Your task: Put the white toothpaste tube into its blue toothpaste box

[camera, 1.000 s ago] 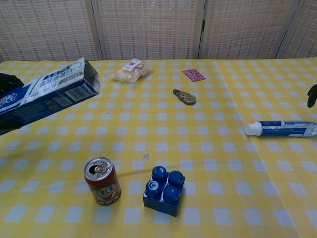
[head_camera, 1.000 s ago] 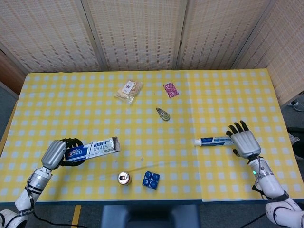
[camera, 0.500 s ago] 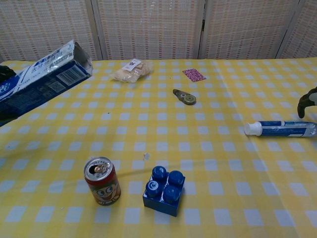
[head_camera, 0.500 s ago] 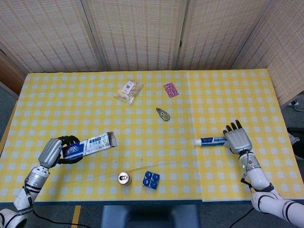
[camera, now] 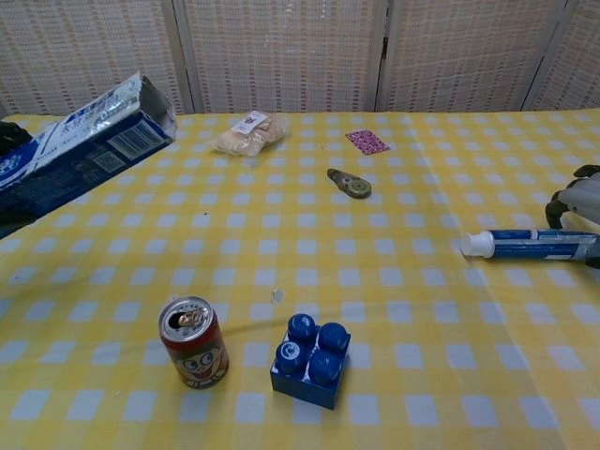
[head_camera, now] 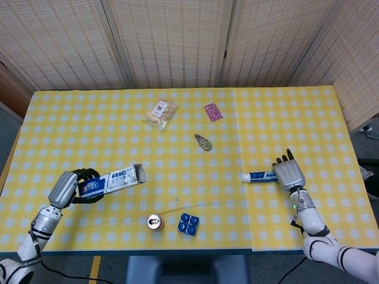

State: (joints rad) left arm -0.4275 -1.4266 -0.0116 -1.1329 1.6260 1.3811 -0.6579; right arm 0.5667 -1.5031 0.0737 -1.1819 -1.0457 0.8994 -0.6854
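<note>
Your surface (head_camera: 89, 118) is covered in a yellow-and-white checked cloth, and pale woven screens (head_camera: 177, 41) wall off the room behind it. Your left hand (head_camera: 74, 186) is wrapped around the blue toothpaste box (head_camera: 115, 179), holding it up off the cloth with the open flap end pointing toward the middle. The white toothpaste tube (head_camera: 259, 176) lies flat over on the right side, cap facing the box, well apart from it. Your right hand (head_camera: 288, 173) sits over the tube's tail end, fingers curled down onto it, but you can't really tell if it's actually gripping yet; the chest view cuts that hand off at the frame edge. Same deal with the left hand there, mostly out of frame.
</note>
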